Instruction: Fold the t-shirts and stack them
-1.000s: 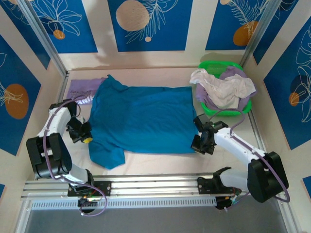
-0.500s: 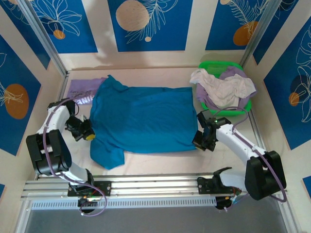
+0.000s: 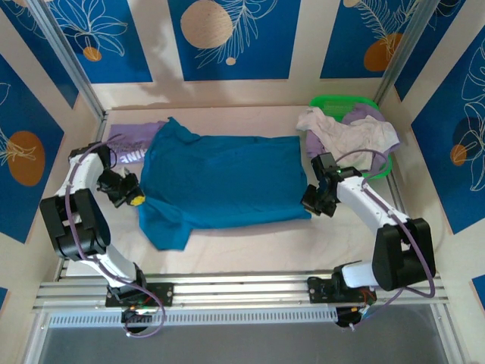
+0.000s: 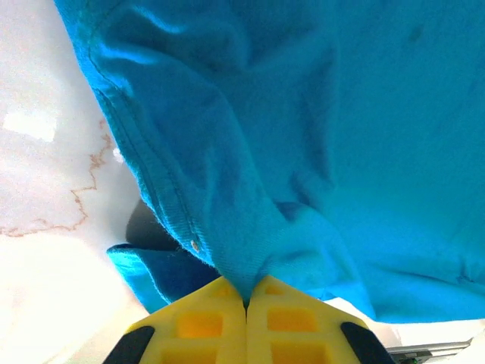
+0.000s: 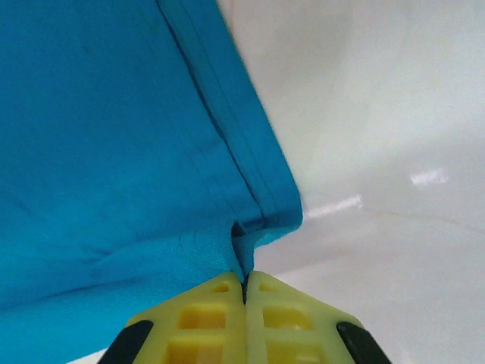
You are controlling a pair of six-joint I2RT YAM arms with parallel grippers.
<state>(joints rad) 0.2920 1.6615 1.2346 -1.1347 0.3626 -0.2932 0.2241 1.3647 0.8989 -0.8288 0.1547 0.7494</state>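
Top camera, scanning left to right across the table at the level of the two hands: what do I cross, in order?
left hand, shut on the shirt's edge → plain teal-blue cloth t-shirt, spread flat → right hand, shut on the shirt's near right corner.

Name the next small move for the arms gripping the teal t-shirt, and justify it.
Probably lift both pinched points and carry them toward the far edge: the left end effector and right end effector are shut on the near side of the flat-spread teal t-shirt.
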